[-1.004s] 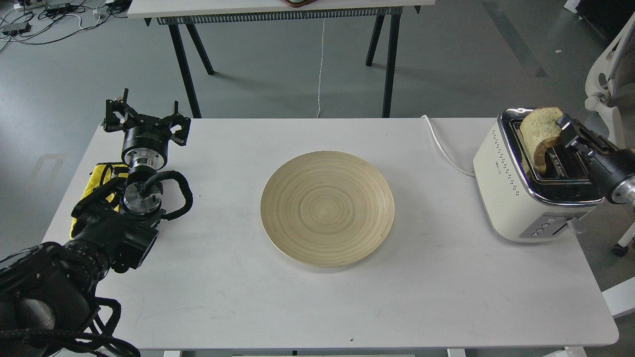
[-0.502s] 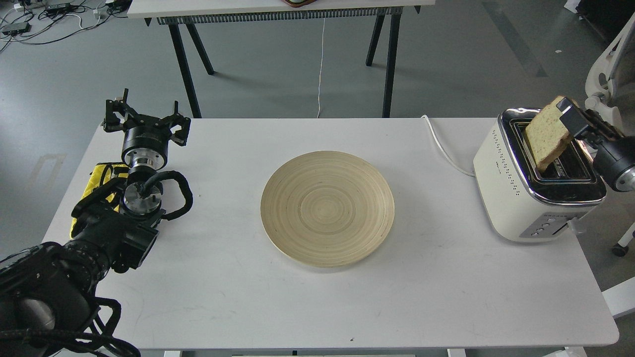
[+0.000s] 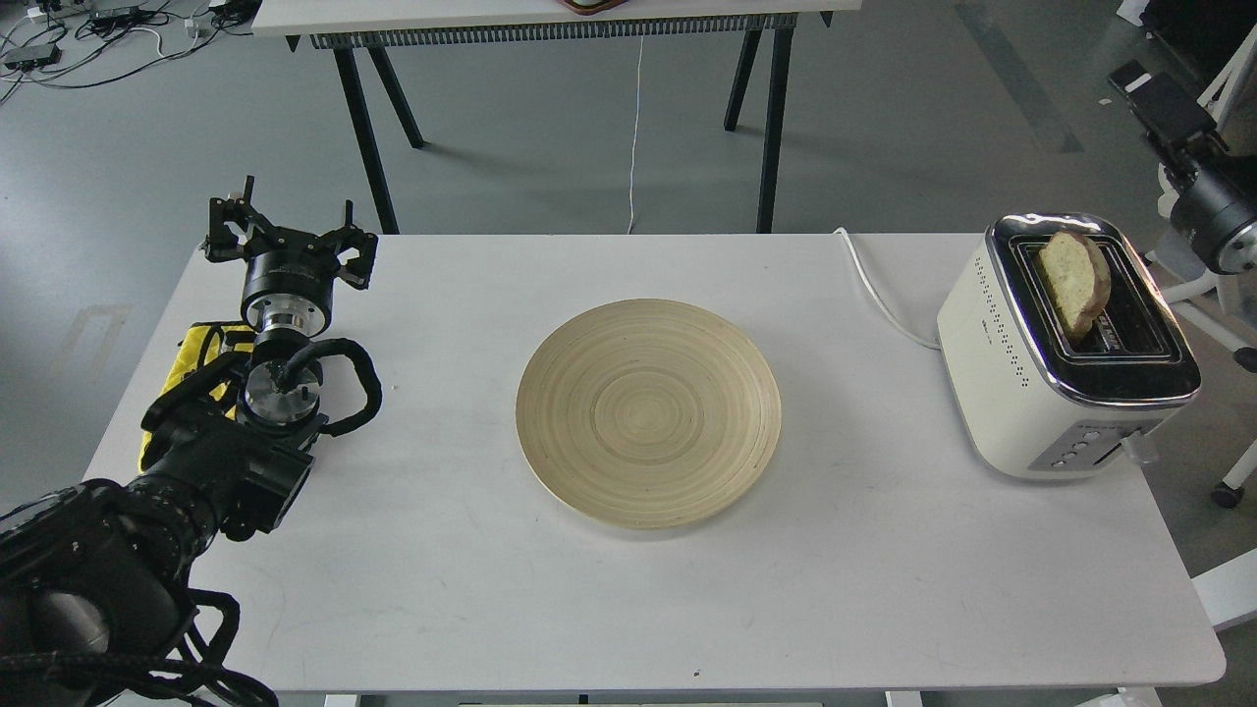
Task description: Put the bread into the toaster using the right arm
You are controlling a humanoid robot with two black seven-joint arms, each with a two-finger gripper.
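The bread [image 3: 1072, 283], a porous tan slice with a brown crust and a rounded top, stands on edge in the toaster [image 3: 1056, 363], down and toward the worktop's middle from the right arm's jaws. Its lower part sits in the slot on the plate side; the rounded top sticks up above the chrome and leans a little toward the second slot. Its long axis runs from the slot upward, and the broad crumb face turns toward the plate.

The right gripper [image 3: 1144, 90] hangs up off the worktop [image 3: 442, 589], above and beyond the toaster's far corner and well apart from the bread. Nothing is in it. It shows as one dark block with a pale patch on top; I cannot tell whether the jaws are spread or closed.

The toaster is a cream-white box with rounded corners, a shiny chrome top framing two black slots, rows of dotted vents on its side and small buttons on the near face. A white cable [image 3: 879, 295] runs from it across the worktop.

The left gripper [image 3: 290, 236] rests near the worktop's far corner, its jaws spread wide, with nothing between them. On the near side of those jaws, under the black arm, lies a yellow cloth [image 3: 187, 358]. A round, shallow plate [image 3: 648, 412] of pale wood with ring-shaped grain sits between the two grippers, bare.
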